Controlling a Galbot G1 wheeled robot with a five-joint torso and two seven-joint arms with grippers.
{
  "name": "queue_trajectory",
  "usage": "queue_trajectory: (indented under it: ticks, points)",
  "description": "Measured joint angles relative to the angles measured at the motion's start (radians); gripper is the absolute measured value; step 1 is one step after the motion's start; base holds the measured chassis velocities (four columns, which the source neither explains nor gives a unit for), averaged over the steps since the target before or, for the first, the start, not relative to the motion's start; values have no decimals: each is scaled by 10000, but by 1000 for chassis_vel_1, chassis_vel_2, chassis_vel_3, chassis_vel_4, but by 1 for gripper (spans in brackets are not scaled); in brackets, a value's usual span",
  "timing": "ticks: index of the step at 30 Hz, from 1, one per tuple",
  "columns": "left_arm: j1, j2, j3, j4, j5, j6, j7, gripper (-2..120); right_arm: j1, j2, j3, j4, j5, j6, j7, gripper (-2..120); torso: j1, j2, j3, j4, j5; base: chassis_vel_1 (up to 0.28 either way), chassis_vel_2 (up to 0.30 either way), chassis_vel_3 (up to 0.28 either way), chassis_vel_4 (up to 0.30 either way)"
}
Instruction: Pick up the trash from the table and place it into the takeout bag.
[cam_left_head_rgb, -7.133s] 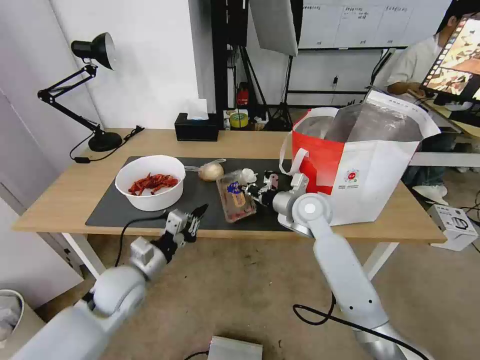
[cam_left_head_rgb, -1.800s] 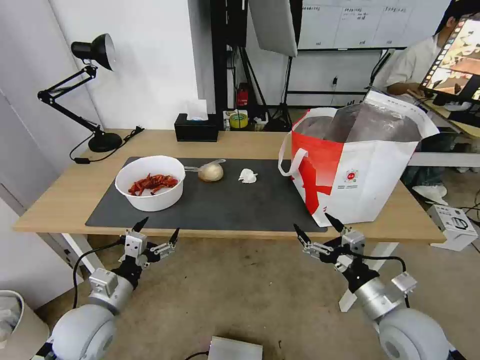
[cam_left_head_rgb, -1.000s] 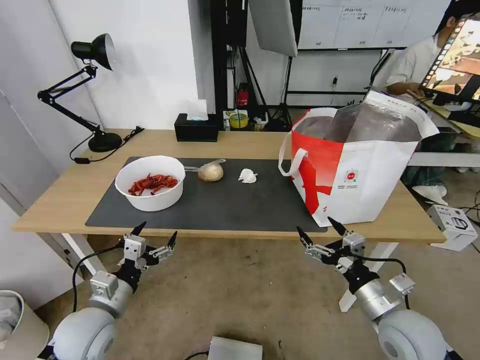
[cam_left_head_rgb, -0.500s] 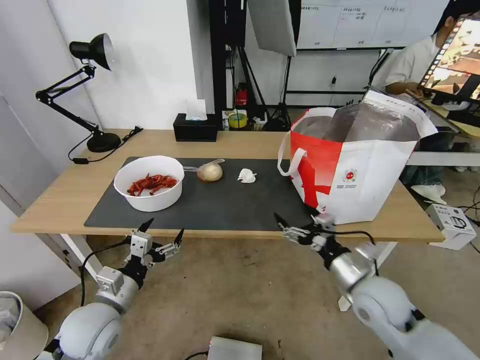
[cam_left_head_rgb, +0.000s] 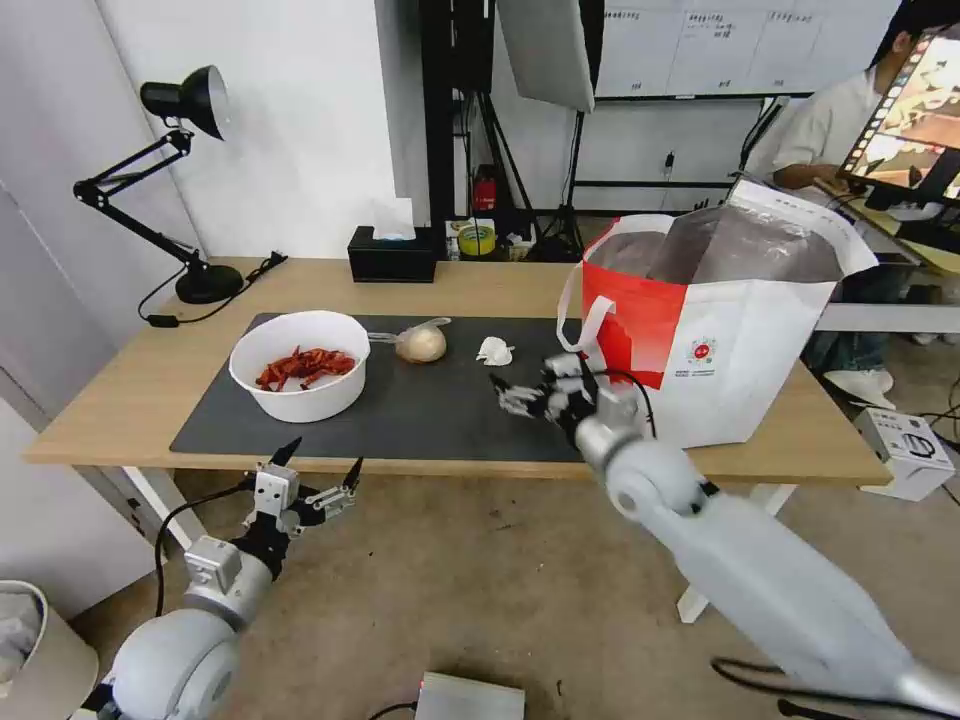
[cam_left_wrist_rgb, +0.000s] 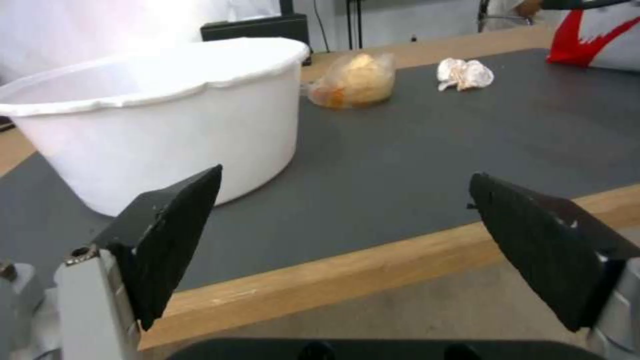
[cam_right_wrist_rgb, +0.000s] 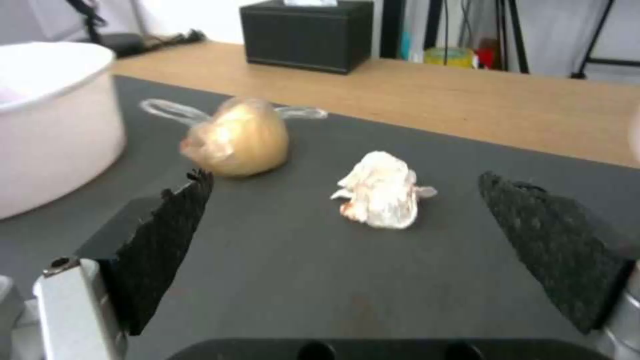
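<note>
Below the front edge of the surface (cam_left_head_rgb: 120, 400), off the near-left corner of the dark grey mat (cam_left_head_rgb: 420, 410), the left gripper (cam_left_head_rgb: 318, 478) hangs over the floor with its jaws spread wide and nothing between them. On the mat's left part sits the white round bowl (cam_left_head_rgb: 300, 362) with red scraps inside. Just beside the bowl, toward the mat's middle, lies the clear bag with a pale lump (cam_left_head_rgb: 421, 343), and a little farther along the same line lies the crumpled white tissue (cam_left_head_rgb: 494, 351), apart from the bag. Over the mat, near the tissue on its front side, the right gripper (cam_left_head_rgb: 520, 385) hovers with its jaws spread; in the right wrist view the tissue (cam_right_wrist_rgb: 381, 190) lies on the mat between and beyond the two fingers (cam_right_wrist_rgb: 170, 230), untouched. At the mat's right end stands the takeout bag (cam_left_head_rgb: 740, 360), open-topped, showing foil lining.
</note>
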Motion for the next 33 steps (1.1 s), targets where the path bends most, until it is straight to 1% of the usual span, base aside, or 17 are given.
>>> queue_trajectory:
  ticks: [1,5,6,9,10,12,13,15,16,17,19,21,23,33]
  points:
    - [0,0,0,0,0,0,0,100,0,0,0,0,0,0,0,100,0,0,0,0,0,0,0,0,0]
    - [40,-111,-95,51,-2,1,-3,100,1114,1035,-558,-1028,284,-916,1238,100,0,0,-1,0,-1,0,0,0,0]
    - [40,-111,-95,51,-2,1,-3,100,1114,1035,-558,-1028,284,-916,1238,100,0,0,-1,0,-1,0,0,0,0]
    - [73,-161,-145,63,-2,-19,-2,100,1572,1666,-826,-1809,351,-1423,2003,100,0,1,-1,1,0,0,0,0,0]
    - [73,-161,-145,63,-2,-19,-2,100,1572,1666,-826,-1809,351,-1423,2003,100,0,1,-1,1,0,0,0,0,0]
    - [82,-169,-174,63,-2,-36,1,100,1787,2038,-911,-2328,351,-1611,2371,100,-1,1,-1,-1,0,0,0,0,0]
    - [82,-169,-174,63,-2,-36,1,100,1787,2038,-911,-2328,351,-1611,2371,100,-1,1,-1,-1,0,0,0,0,0]
    - [87,-173,-191,63,-2,-46,3,100,1900,2255,-918,-2663,345,-1715,2542,100,0,1,-1,0,0,0,0,0,0]
    - [93,-182,-193,66,-1,-58,4,100,2020,2486,-909,-3029,332,-1749,2652,100,0,1,-1,-1,1,0,0,0,0]
    - [93,-182,-193,66,-1,-58,4,100,2020,2486,-909,-3029,332,-1749,2652,100,0,1,-1,-1,1,0,0,0,0]
    - [97,-206,-190,72,4,-72,7,100,2178,2758,-842,-3462,330,-1750,2714,100,-1,2,-2,-1,1,0,0,0,0]
    - [99,-215,-184,73,6,-74,6,100,2222,2839,-816,-3595,330,-1750,2723,100,0,2,-2,-1,0,0,0,0,0]
    - [104,-248,-158,74,15,-82,8,100,2441,3243,-667,-4257,323,-1716,2768,100,-1,2,-2,-1,0,0,0,0,0]
    - [121,-198,-188,66,15,-121,10,100,2764,3981,-442,-5491,-65,-1675,2750,100,-1,2,-2,0,1,0,0,0,0]
